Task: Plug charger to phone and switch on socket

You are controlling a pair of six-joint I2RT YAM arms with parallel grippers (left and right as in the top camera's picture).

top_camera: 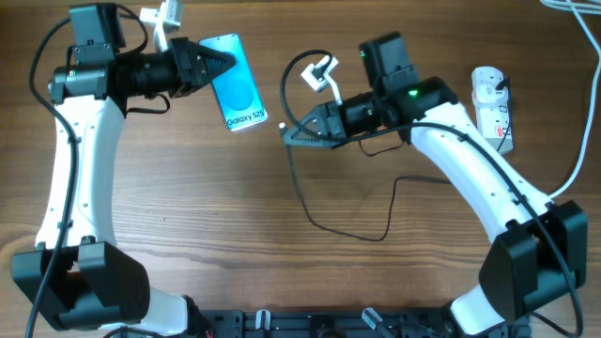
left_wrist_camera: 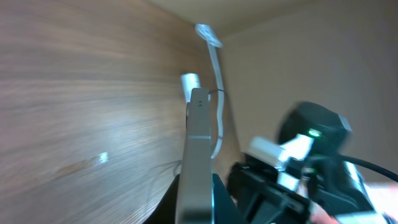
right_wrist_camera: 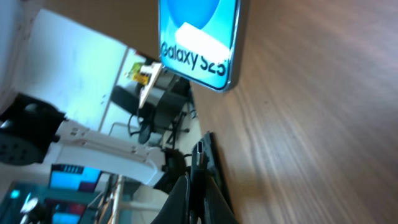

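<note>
Lying under it all is the big wood table (top_camera: 188,207). The left arm (top_camera: 70,169) is white & black and comes up the left side, then bends to the right. The right arm (top_camera: 479,178) comes up the right side and bends to the left. The two arms point at each other w/ a gap of bare wood between them. The phone (top_camera: 242,99) is at the top of the table, a bit left of the middle, screen up, blue & white w/ "Galaxy S25" on it. The left gripper (top_camera: 223,64) is squeezed on the phone's top left edge. In the left wrist view the phone shows as a thin grey edge between the two dark fingers (left_wrist_camera: 225,200). The phone is lifted off the wood. The socket (top_camera: 492,113) is white and sits far right near the top, well apart from the phone. A white cable (top_camera: 587,122) runs down just beside it. The charger (top_camera: 347,232) is a thin black line that loops on the wood below the right gripper (top_camera: 289,133). That gripper is pinched on the charger's end, and the small light tip (right_wrist_camera: 199,152) pokes out toward the phone, not touching it.
</note>
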